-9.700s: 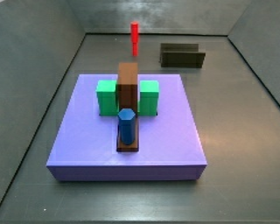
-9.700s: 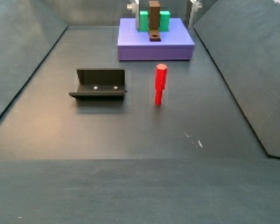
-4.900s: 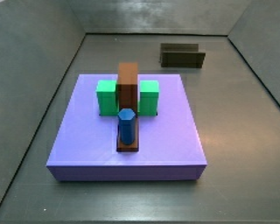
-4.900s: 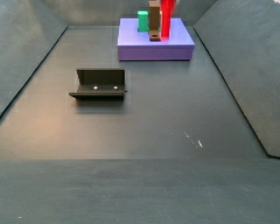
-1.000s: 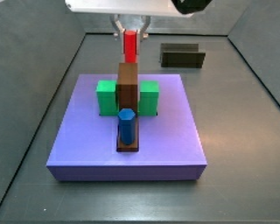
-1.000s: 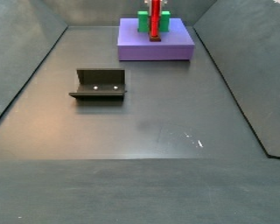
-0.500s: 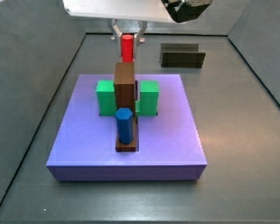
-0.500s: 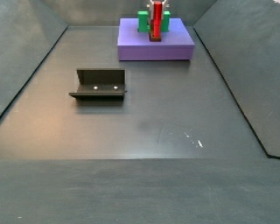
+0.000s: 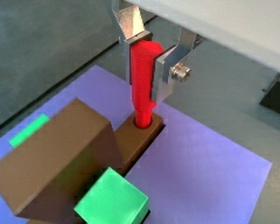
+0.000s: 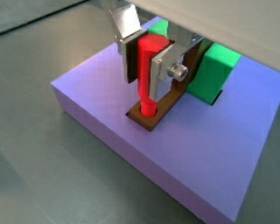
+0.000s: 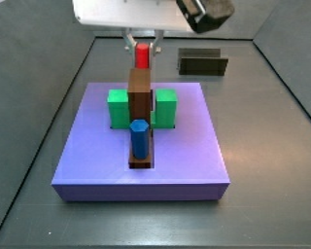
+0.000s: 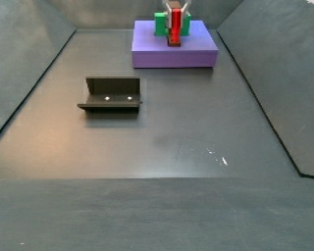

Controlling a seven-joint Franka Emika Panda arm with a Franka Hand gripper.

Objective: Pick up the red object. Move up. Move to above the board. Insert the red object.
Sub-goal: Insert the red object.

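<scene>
My gripper (image 9: 147, 68) is shut on the red object (image 9: 143, 87), a thin upright red peg. It stands over the far end of the board (image 9: 63, 164), a long brown block. The peg's lower end sits in a hole in the board's low end, as both wrist views show (image 10: 143, 112). In a side view the gripper (image 11: 141, 43) holds the peg (image 11: 141, 56) right behind the board (image 11: 141, 92). From the opposite side the peg (image 12: 177, 22) stands in front of the board's tall part.
A blue hexagonal peg (image 11: 140, 139) stands in the board's near end. Green blocks (image 11: 118, 107) (image 11: 165, 107) flank the board on a purple platform (image 11: 145, 167). The fixture (image 11: 202, 62) stands on the dark floor behind, also seen in a side view (image 12: 111, 94). Grey walls surround the floor.
The gripper has come down with the red peg. Less of the peg shows above the board than one second ago.
</scene>
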